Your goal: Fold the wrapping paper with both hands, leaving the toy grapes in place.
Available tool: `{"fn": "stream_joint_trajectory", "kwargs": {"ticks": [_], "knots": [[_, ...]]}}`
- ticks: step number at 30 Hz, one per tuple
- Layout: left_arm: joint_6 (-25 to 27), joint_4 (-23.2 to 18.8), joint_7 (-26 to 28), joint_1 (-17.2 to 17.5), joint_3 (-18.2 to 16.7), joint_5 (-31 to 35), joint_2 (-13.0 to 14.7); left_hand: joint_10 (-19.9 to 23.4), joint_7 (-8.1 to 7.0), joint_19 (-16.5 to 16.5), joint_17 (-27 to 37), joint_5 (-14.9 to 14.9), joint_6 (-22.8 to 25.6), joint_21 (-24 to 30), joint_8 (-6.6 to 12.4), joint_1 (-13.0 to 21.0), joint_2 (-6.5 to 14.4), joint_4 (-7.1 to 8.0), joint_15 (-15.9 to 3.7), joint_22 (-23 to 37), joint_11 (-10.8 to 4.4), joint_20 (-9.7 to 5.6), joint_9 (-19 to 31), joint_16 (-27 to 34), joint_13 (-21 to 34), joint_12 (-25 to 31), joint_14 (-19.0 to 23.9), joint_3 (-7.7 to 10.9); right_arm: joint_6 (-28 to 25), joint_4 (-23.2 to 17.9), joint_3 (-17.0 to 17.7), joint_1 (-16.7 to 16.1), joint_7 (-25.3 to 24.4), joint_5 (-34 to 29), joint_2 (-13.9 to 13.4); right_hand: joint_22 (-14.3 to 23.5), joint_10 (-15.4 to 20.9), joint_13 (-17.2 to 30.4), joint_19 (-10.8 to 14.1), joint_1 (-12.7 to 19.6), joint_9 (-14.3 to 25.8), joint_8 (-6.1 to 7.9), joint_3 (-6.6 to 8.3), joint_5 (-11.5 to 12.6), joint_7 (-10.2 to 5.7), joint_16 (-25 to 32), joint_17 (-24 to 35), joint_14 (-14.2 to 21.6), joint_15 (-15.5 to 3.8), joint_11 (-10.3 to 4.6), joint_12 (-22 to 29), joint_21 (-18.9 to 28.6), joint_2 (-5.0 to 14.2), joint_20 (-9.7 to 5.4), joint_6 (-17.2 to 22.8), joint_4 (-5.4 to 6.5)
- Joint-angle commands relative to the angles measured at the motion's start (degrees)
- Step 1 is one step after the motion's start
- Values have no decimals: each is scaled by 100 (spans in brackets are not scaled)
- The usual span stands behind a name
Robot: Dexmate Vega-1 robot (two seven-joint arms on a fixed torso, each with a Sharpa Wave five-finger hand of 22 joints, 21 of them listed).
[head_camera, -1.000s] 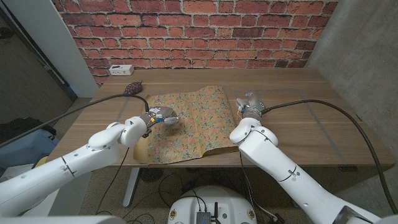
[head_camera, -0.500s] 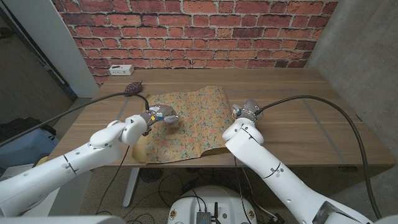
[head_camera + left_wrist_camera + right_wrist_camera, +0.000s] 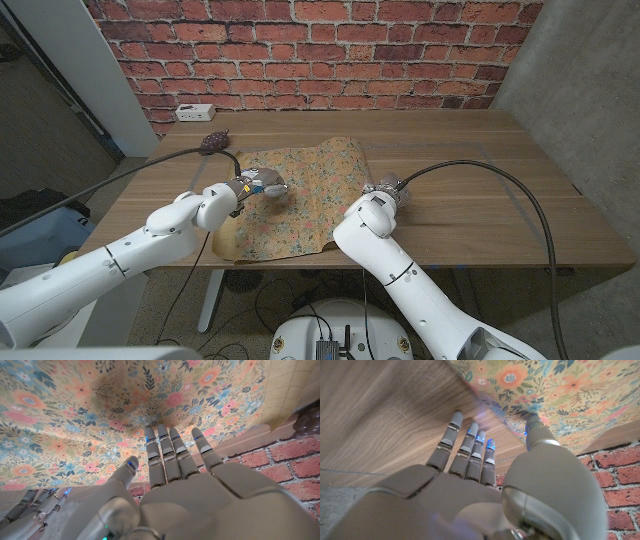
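Paper point(image 3: 300, 200) lies floral side up on the table point(image 3: 470, 150), mid-left of centre, near edge lying just short of the table's front, far edge curled up slightly. Pattern is orange, pink and blue flowers on tan; the back side shows a pale grid in my left wrist view point(image 3: 290, 390). No brand, label or readable writing on the paper or anything else. Grapes point(image 3: 212, 143) sit on the table beyond the paper's far left corner, near but apart from it; dark purple cluster, also at the edge of the left wrist view point(image 3: 309, 417). My left hand point(image 3: 262, 184) is over the left part of the paper, fingers point(image 3: 167, 450) straight and close together, tips at the floral surface, thumb out to the side; nothing grasped, hand released. My right hand point(image 3: 385, 188) is at the paper's right edge; fingers point(image 3: 470, 442) extended over bare wood just beside the edge, thumb point(image 3: 534, 427) at the paper's edge. Can't tell whether the thumb is touching or pinching the paper; no grip is visible, so I can't call its state. White power strip point(image 3: 195, 110) sits at the far left of the table against the brick wall point(image 3: 320, 50). Cables run from both my arms across the table.
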Motion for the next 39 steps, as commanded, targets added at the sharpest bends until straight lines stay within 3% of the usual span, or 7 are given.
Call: {"fn": "stream_joint_trajectory", "kwargs": {"ticks": [1,8,11,17,23,26,39], "knots": [[-44,70,-48,-86,45,-21,-43,51,6,45,28,14,37,-12,-16,-44,28,48,17,-3,25,6,11,-12,16,-12,34,25,-29,400,-17,68,2282,-3258,243,100,124,344,327,352,197,186,-291,182,-98,719,685,734,-513,-195,438,120,-164,-237,99,0],[-65,110,-47,-116,57,-58,-75,45,8,48,31,16,41,-19,-20,-71,34,77,10,-2,20,3,13,-23,12,-21,26,22,-29,704,-227,322,3275,-3932,143,375,-382,1266,740,1550,704,244,-891,417,-95,2755,3213,1242,-903,-306,1244,575,-142,-603,-386,51],[-57,122,-63,-133,75,-52,-87,49,5,50,33,16,42,-22,-22,-84,34,90,9,-2,16,-1,13,-26,10,-23,26,19,-29,550,-290,394,3217,-3509,-5,413,-225,1573,1715,1777,897,444,-1007,589,161,2796,2850,1847,-947,-103,1642,1150,183,-910,-251,162],[-64,173,-71,-160,87,-94,-115,43,2,55,34,15,38,-29,-29,-109,19,110,12,-1,21,-6,14,-35,6,-31,18,9,-29,568,-344,568,3582,-3429,-91,312,-124,1752,2117,2234,1079,647,-940,757,379,2144,1931,2579,-985,23,1880,1489,317,-1278,-266,26],[-100,229,-56,-188,92,-132,-121,54,7,55,34,15,41,-35,-32,-129,6,124,8,-1,22,-6,14,-36,4,-32,25,0,-29,1242,-342,727,4642,-4626,162,228,-560,1680,1434,1685,1221,744,-1233,785,222,1107,1460,1553,-651,-45,1735,1441,205,-708,-508,352],[-111,264,-57,-218,108,-127,-133,47,10,56,34,15,42,-38,-34,-139,1,132,9,-1,24,-5,14,-38,2,-37,27,-3,32,1409,-227,753,5204,-5136,304,162,-719,1584,1002,844,1251,858,-1637,786,131,839,1514,1118,-388,46,1678,1335,84,-423,-403,760],[-228,449,-62,-360,170,-154,-203,53,7,62,29,21,46,-54,-41,-161,0,147,-2,-2,17,-6,14,-49,-4,-47,33,5,1417,2633,1488,608,6831,-8075,2100,110,-488,1361,286,104,1011,1053,-2147,724,88,776,1879,618,-202,145,1809,1068,-25,-281,725,1070]]}}
